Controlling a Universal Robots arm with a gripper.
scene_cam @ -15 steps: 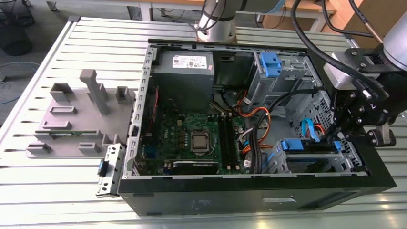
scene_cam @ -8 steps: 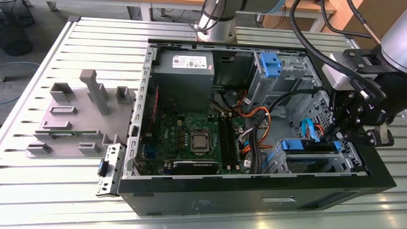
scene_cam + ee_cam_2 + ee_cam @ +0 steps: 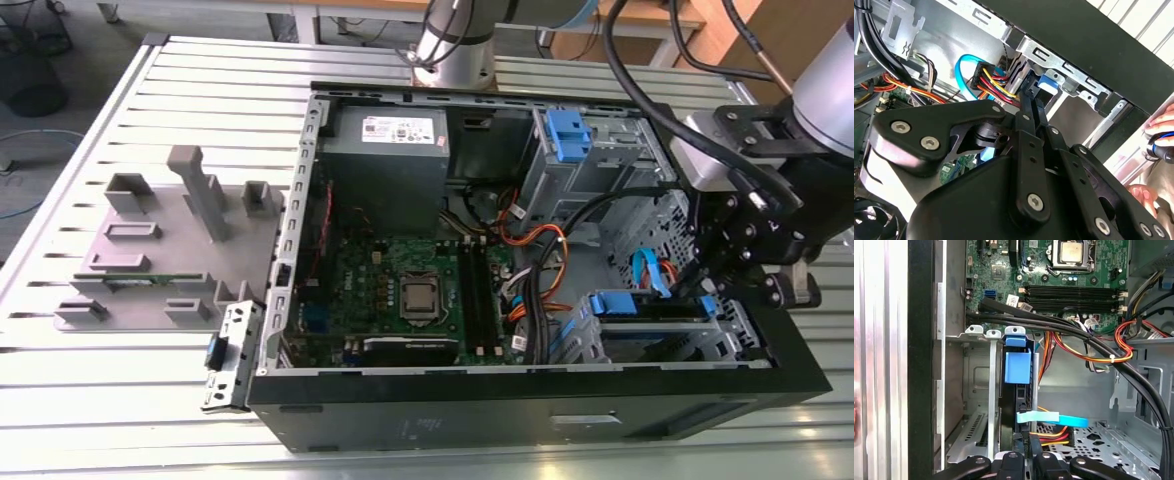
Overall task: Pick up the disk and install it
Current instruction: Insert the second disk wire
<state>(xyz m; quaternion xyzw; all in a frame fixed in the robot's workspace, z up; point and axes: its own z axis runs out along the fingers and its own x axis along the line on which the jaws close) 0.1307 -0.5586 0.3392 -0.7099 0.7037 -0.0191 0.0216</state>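
Observation:
The disk (image 3: 1017, 367), framed by its blue carrier, stands on edge in the metal drive bay (image 3: 976, 390) in a lower corner of the open computer case (image 3: 534, 410). In the exterior view the disk (image 3: 647, 305) sits low at that view's right, with my gripper (image 3: 721, 290) right beside it. In both wrist views my black fingers close on the end of the disk nearest me: the gripper (image 3: 1030, 97) meets the blue carrier (image 3: 1046, 82), and the gripper (image 3: 1024, 460) straddles the disk's edge. A blue data cable (image 3: 1051, 418) and coloured power wires (image 3: 1054, 432) lie beside that end.
Black and coloured cable bundles (image 3: 1089, 347) cross above the bay toward the motherboard (image 3: 414, 290). Another blue carrier (image 3: 567, 135) sits in the upper bay. A grey fixture plate (image 3: 160, 250) lies outside the case at the exterior view's left. A person's hand (image 3: 1160, 127) rests just outside the case wall.

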